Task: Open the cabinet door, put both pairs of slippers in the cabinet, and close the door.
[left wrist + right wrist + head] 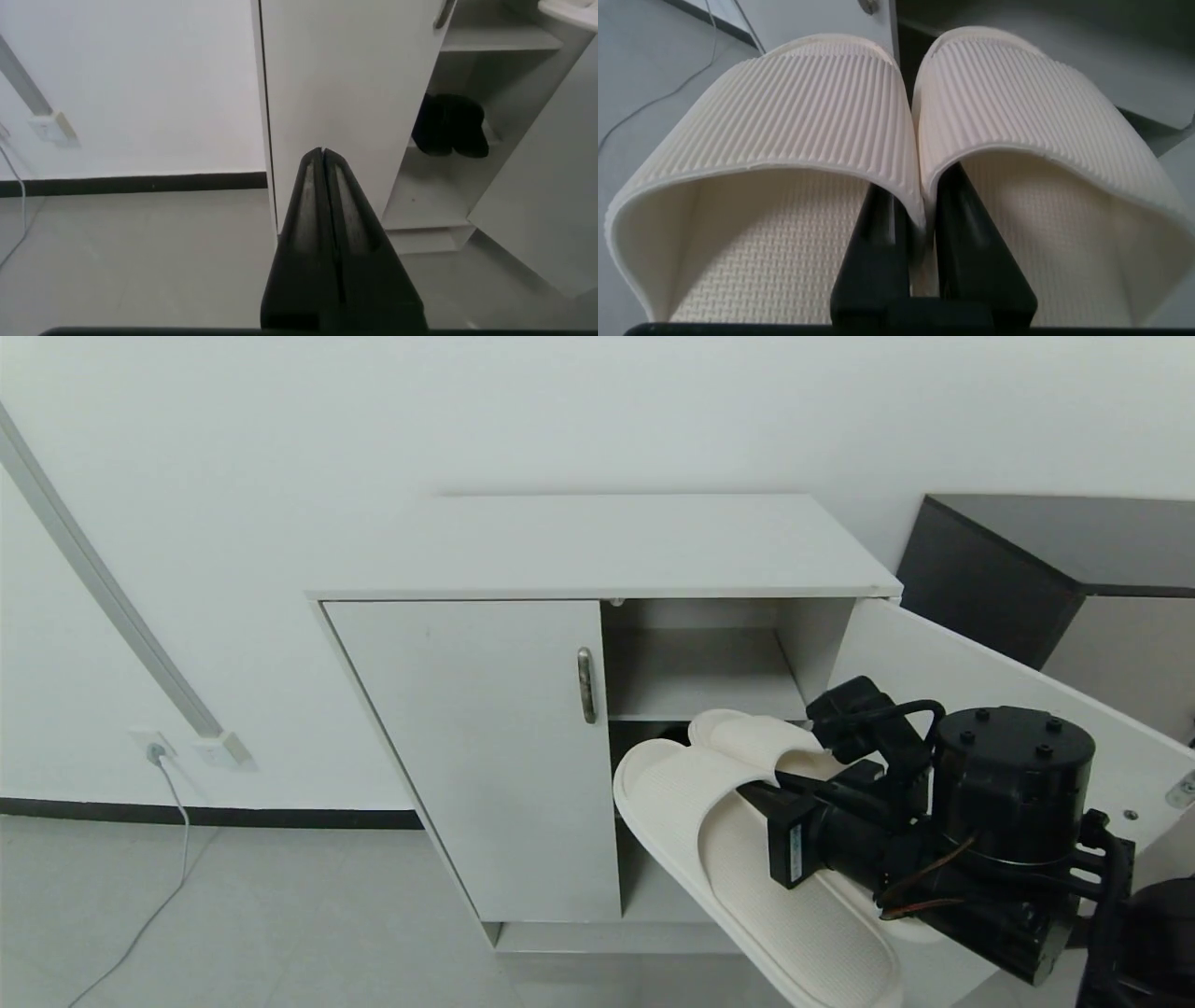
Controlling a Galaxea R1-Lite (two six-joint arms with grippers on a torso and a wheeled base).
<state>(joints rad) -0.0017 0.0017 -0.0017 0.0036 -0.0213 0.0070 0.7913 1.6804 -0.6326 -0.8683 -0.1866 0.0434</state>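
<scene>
The right gripper (915,233) holds the white slippers (738,831) as 1 bundle. Its fingers are narrow, pinching together the 2 inner walls of the uppers where the slippers touch. The pair hangs in the air just in front of the cabinet (597,546), toes toward the open right half and below the upper shelf (695,686). A dark pair (450,126), probably the other slippers, already sits inside under that shelf. The left gripper (322,168) is pressed fully closed on nothing, low down and facing the closed left door (476,747).

The grip is the weak spot. Only soft ribbed fabric is clamped, so the soles can sag or twist, and 1 slipper could slide free if it catches.

Side by side, the 2 slippers look nearly as wide as the opening. A slightly crooked entry could catch the outer toe on the edge of the closed door near its handle (585,685), or on the shelf front.

The open door (943,663) stands close beside the right arm, so a sideways correction could knock it. Pushing in deep could shove the dark pair.
</scene>
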